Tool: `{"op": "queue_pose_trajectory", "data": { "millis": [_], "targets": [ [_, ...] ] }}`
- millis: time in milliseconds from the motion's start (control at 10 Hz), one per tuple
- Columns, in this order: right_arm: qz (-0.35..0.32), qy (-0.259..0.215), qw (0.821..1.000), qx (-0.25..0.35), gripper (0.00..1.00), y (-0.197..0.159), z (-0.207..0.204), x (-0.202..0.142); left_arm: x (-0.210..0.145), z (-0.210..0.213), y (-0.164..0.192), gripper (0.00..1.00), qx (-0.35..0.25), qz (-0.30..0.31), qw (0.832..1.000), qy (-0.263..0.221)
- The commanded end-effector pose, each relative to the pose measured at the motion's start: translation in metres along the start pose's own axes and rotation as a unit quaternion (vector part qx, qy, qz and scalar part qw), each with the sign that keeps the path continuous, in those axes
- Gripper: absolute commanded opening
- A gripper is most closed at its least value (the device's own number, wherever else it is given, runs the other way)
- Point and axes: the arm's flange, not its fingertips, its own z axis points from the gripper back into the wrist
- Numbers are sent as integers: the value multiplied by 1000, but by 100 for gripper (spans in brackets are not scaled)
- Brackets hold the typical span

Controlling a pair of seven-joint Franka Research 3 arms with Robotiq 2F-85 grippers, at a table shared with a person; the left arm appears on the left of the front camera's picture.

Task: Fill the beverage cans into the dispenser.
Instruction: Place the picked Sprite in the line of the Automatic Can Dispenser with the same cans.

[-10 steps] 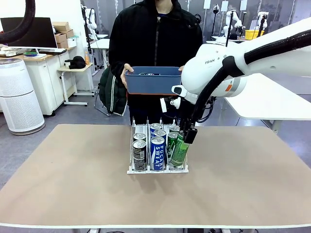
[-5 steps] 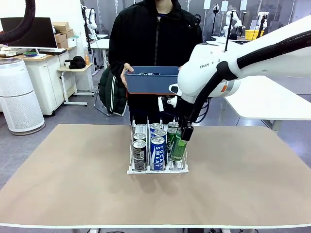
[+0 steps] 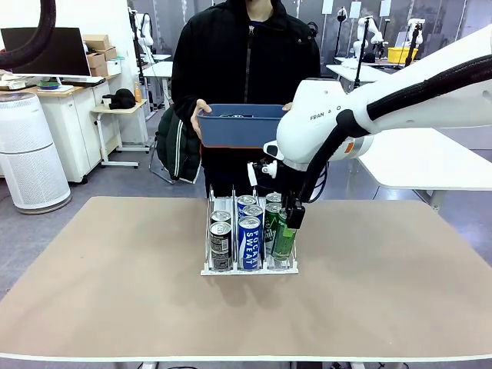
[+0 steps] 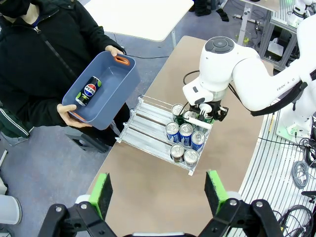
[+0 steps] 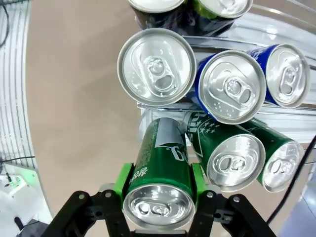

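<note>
A wide tan tabletop (image 3: 115, 292) stands in a workroom, with a white air purifier (image 3: 27, 150) behind it at the left. At the far side a person in a black jacket (image 3: 246, 69), head cut off by the upper edge, holds a blue rectangular plastic bin (image 3: 238, 127). From the front its wall hides the inside; the left wrist view shows one dark can with a round logo (image 4: 89, 90) lying in it. The white right arm (image 3: 338, 123) reaches over the clear plastic three-lane dispenser (image 3: 209, 270) at the tabletop's middle. Its left lane carries dark grey cans (image 3: 221, 244), the middle blue cans with white lettering (image 3: 250, 242), the right green cans (image 5: 232, 160); the rear ones are mostly hidden. The right pincer (image 5: 160, 180) pinches a tilted green can (image 3: 283, 240) near its top, over the right lane's near end; whether its base touches the rack I cannot tell. The left pincer (image 4: 158, 190) hangs high, spread wide, holding nothing.
</note>
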Motion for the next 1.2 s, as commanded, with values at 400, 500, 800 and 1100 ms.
{"op": "queue_pose_trajectory", "data": {
  "millis": [400, 500, 800, 1100],
  "targets": [
    [29, 8, 999, -36, 58, 6, -19, -2, -1, 1, -1, 100, -3, 3, 1000, -3],
    [34, 8, 998, -56, 58, 7, -21, 0, -1, 1, -1, 100, -3, 3, 1000, -3],
    [36, 0, 996, -76, 58, 7, -22, -2, -1, 1, -1, 100, -3, 3, 1000, -3],
    [52, 5, 997, -51, 58, 7, -24, -1, -1, 1, -1, 100, -3, 3, 1000, -3]
  ]
}}
